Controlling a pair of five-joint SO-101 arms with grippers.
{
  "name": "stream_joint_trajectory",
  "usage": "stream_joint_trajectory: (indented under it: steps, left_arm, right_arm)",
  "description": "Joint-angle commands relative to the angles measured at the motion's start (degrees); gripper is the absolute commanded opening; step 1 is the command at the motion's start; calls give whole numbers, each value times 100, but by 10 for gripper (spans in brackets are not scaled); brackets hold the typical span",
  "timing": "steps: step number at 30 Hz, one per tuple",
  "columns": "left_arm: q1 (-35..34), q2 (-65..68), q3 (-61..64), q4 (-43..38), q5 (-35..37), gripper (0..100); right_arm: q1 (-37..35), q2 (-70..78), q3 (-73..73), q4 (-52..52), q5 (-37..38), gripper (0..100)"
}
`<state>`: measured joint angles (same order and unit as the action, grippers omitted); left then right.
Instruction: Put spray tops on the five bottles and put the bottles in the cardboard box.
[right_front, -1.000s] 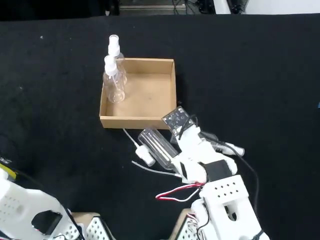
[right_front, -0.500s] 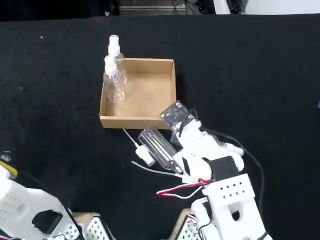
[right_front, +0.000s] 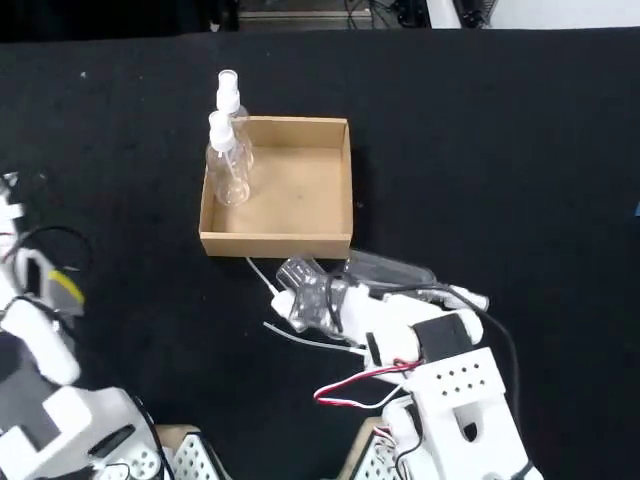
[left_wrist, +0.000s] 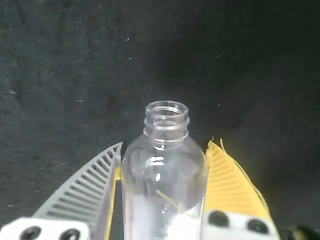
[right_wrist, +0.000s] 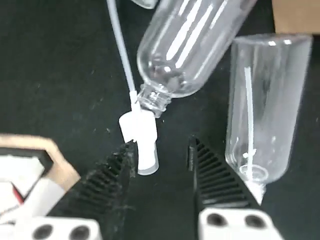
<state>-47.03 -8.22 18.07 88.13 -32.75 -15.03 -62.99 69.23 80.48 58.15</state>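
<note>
My left gripper (left_wrist: 167, 150) is shut on a clear bottle (left_wrist: 164, 170) with an open neck and no top, held over the black table. Low over the table, my right gripper (right_wrist: 161, 147) is open, and a loose white spray top (right_wrist: 140, 137) with its thin tube lies between its fingers, close to one of them. An uncapped bottle (right_wrist: 192, 47) lies with its neck at that top. Beside it lies another bottle (right_wrist: 260, 95) with a tube inside. The cardboard box (right_front: 330, 190) has two capped bottles (right_front: 227, 165) at its far left corner.
The lying bottle (right_front: 390, 268) has its spray top (right_front: 466, 297) pointing right, just in front of the box. A loose thin tube (right_front: 310, 340) lies beside the right arm. Red and white wires (right_front: 350, 385) hang off that arm. The left arm (right_front: 35, 320) stands at the table's left edge.
My right gripper has turned from beside the lying bottle to the loose spray top, uncovering the second lying bottle. The left arm has risen into view at the left.
</note>
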Motion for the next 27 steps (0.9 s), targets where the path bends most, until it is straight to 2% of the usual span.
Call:
stream_joint_trajectory:
  steps: [1, 5, 10, 17, 23, 27]
  left_arm:
    - [796, -703, 356, -281, 905, 156]
    - [1226, -1099, 532, -290, 1442, 157]
    - [1332, -1248, 523, -413, 1978, 158]
    - [1455, -1301, 673, -738, 2541, 156]
    - [1771, -1310, 673, -695, 2664, 156]
    - [1754, -1310, 629, -695, 2664, 156]
  right_arm:
    - [-53, 479, -57, 114, 651, 155]
    - [-53, 1481, -75, -114, 844, 155]
    - [-88, 2352, -84, -624, 826, 155]
    - [-70, 2501, -22, -1081, 818, 155]
    - [-88, 2510, 101, -1591, 360, 155]
    - [-88, 2510, 409, -1890, 343, 155]
